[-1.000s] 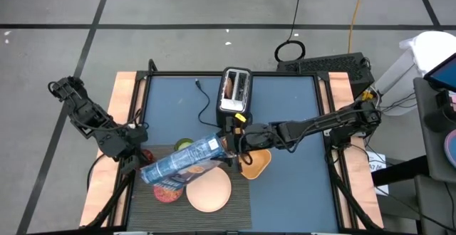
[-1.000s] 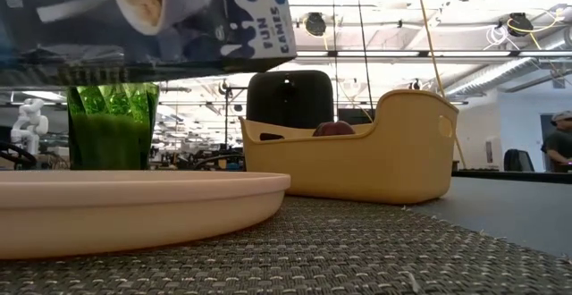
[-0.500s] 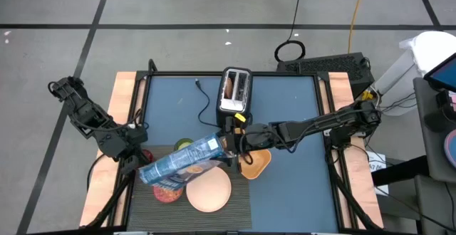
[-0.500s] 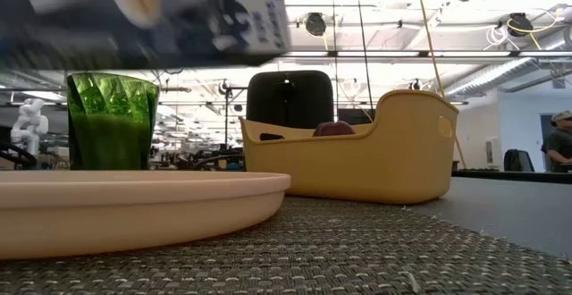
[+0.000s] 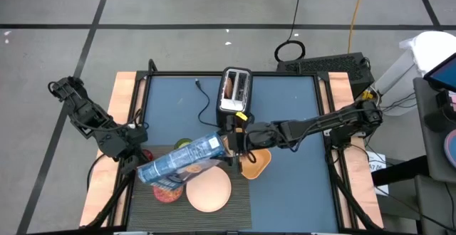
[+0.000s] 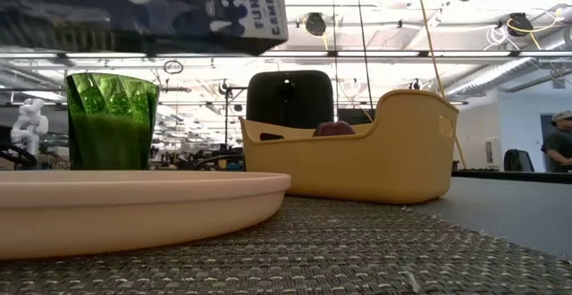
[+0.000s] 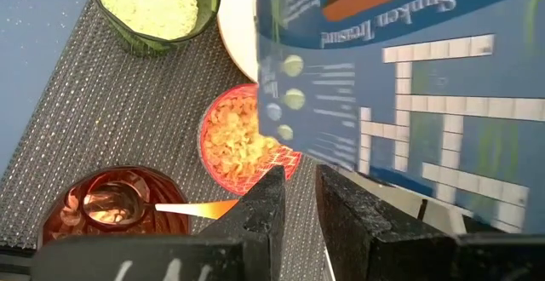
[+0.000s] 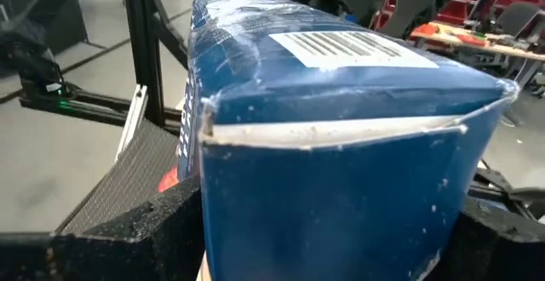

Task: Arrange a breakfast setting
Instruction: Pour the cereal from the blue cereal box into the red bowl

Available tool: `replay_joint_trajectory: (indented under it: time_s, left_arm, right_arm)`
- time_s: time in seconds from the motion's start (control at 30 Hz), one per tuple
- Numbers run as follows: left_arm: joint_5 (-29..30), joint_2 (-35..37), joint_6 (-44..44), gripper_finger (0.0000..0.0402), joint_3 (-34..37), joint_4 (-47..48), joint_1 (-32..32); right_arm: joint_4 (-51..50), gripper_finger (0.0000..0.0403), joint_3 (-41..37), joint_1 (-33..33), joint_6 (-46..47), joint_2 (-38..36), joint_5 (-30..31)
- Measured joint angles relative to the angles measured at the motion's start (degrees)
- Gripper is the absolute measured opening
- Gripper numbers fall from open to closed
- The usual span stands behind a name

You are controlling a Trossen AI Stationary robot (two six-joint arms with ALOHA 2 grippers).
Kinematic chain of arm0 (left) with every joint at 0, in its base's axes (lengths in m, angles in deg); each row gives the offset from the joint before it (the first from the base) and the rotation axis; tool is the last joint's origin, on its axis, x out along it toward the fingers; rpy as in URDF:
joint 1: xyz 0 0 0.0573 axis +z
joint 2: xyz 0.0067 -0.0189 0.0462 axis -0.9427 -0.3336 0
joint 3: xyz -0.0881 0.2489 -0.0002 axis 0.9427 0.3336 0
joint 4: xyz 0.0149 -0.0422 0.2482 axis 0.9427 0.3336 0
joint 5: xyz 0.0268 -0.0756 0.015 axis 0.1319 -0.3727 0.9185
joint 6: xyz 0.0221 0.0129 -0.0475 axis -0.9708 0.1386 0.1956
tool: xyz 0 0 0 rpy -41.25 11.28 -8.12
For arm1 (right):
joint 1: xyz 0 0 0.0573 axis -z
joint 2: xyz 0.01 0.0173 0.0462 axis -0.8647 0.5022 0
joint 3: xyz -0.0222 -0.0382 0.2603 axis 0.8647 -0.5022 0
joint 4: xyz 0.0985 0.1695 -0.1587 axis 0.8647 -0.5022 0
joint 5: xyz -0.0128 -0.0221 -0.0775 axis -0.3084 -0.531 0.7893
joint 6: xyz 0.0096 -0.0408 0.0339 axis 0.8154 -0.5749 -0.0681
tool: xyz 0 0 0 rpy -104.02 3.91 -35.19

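Observation:
My right gripper (image 5: 232, 147) is shut on the blue cereal box (image 5: 182, 162), which reaches leftward over the dark ribbed placemat (image 5: 239, 201) and above the red-patterned bowl (image 5: 168, 190) holding cereal (image 7: 243, 140). The pale round plate (image 5: 209, 191), the green cup (image 5: 184, 144) and the red glass (image 7: 111, 209) stand on the mat. The spoon's handle (image 7: 200, 206) sticks out of the glass. My left gripper (image 5: 133, 158) is part open and empty beside the glass. Toast (image 5: 229, 85) stands in the toaster (image 5: 236, 91). My right gripper pinches the cereal box at its closed end (image 8: 341, 187) between its two fingers (image 8: 162, 230), one on each broad side. The fingers come level from the table's right, along the box. The box is lifted clear and reaches out over the bowl and mat.
A yellow holder (image 5: 255, 162) lies on the blue table just right of the mat, under my right arm. The toaster stands at the far middle, with its cord (image 5: 206, 96) to its left. Bare blue table (image 5: 299, 185) lies to the right.
The cereal box has stayed in my right gripper's hold. In the low view its lower edge stands a little higher than a second ago, and it was blurred by motion half a second ago. The bowl, plate and cup have stayed in place.

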Motion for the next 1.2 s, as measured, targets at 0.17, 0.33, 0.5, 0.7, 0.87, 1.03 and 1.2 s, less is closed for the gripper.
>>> replay_joint_trajectory:
  time_s: [0.17, 0.33, 0.5, 0.7, 0.87, 1.03, 1.2]
  left_arm:
    - [0.00, 0.00, -0.01, 0.0072, 0.00, 0.00, -0.01]
    - [0.00, 0.00, 0.00, 0.0072, 0.00, 0.00, -0.01]
    - [0.00, 0.02, 0.00, 0.0072, 0.00, 0.00, 0.00]
    - [0.00, 0.02, -0.02, 0.0072, 0.01, 0.00, -0.02]
    - [0.00, 0.02, -0.02, 0.0072, 0.02, 0.00, -0.01]
    - [0.00, 0.02, 0.01, 0.0072, 0.02, 0.00, 0.00]
    - [0.00, 0.00, 0.00, 0.0072, 0.00, 0.00, 0.00]
  right_arm:
    - [-2.10, 0.0313, -0.02, 0.00, 0.11, 0.59, 0.07]
    - [-0.92, 0.0313, -0.04, 0.00, 0.09, 0.17, 0.15]
    - [-0.34, 0.0313, -0.04, 0.00, -0.46, 0.11, 0.13]
    - [-3.14, 0.0313, -0.07, 0.00, -0.29, 0.82, 0.13]
    - [-0.67, 0.0313, 0.00, 0.00, -1.20, -0.13, 0.17]
    - [-2.69, 0.0313, 0.01, -0.11, -1.20, 0.41, 0.14]
    - [-1.89, 0.0313, -0.10, -0.10, -1.29, 0.17, 0.17]
